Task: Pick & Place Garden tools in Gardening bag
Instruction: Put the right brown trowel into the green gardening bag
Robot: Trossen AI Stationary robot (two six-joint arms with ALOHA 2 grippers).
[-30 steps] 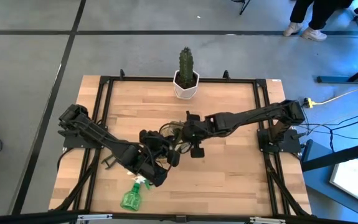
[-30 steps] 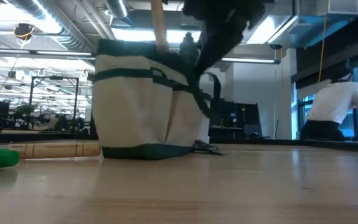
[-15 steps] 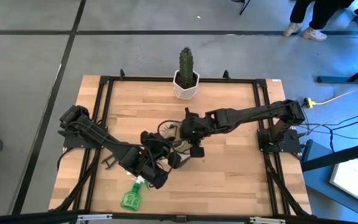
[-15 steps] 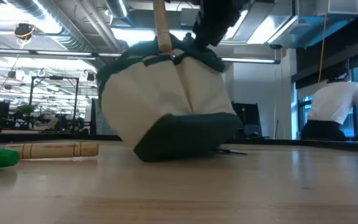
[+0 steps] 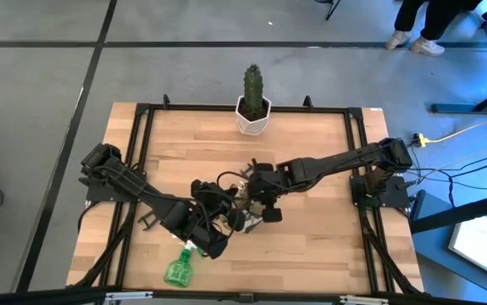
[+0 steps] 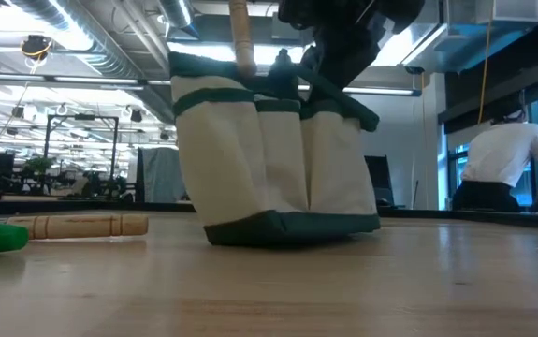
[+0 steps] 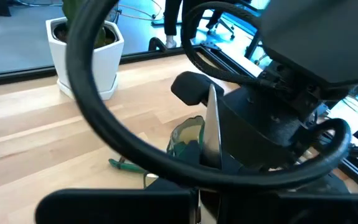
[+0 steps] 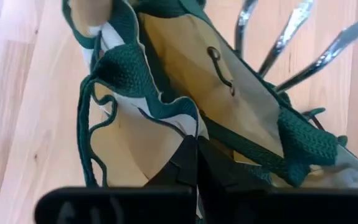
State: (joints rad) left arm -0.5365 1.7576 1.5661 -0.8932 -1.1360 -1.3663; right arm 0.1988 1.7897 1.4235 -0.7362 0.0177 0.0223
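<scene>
The gardening bag (image 6: 278, 159), tan with green trim, stands upright on its base at the table's middle (image 5: 245, 210). My right gripper (image 8: 195, 165) is shut on its rim from above (image 5: 260, 200). My left gripper (image 7: 197, 200), shut, is on the bag's near left side (image 5: 226, 219). A narrow silver metal strip (image 7: 211, 127) runs on from its fingertips. A wooden handle (image 6: 240, 37) rises out of the bag's left end. Another wooden-handled tool (image 6: 81, 225) and the green spray bottle (image 5: 178, 269) lie on the table to the near left. Silver tines (image 8: 291, 37) lie beyond the bag. My left gripper pinches the tool's silver metal part (image 7: 208, 165) between its shut fingers. The fingers themselves hide the exact spot. The wooden handle's lower end (image 6: 248, 70) is inside the bag's top. My right gripper pinches the bag's top rim (image 8: 188, 127), tan wall with green trim, between its fingertips. The fingers slant steeply down from above. The bag's base rests on the table.
A cactus in a white pot (image 5: 252, 102) stands at the far edge's middle. A black frame (image 5: 141, 127) runs around the table. A black cable loop (image 7: 85, 93) hangs in front of the left wrist camera. People are in the room beyond the table.
My right gripper has pulled the bag by its rim. The bag tipped over toward the left with one end of its base lifted, then came down upright again, shifted toward the table's right and turned. The wooden handle stayed in place.
</scene>
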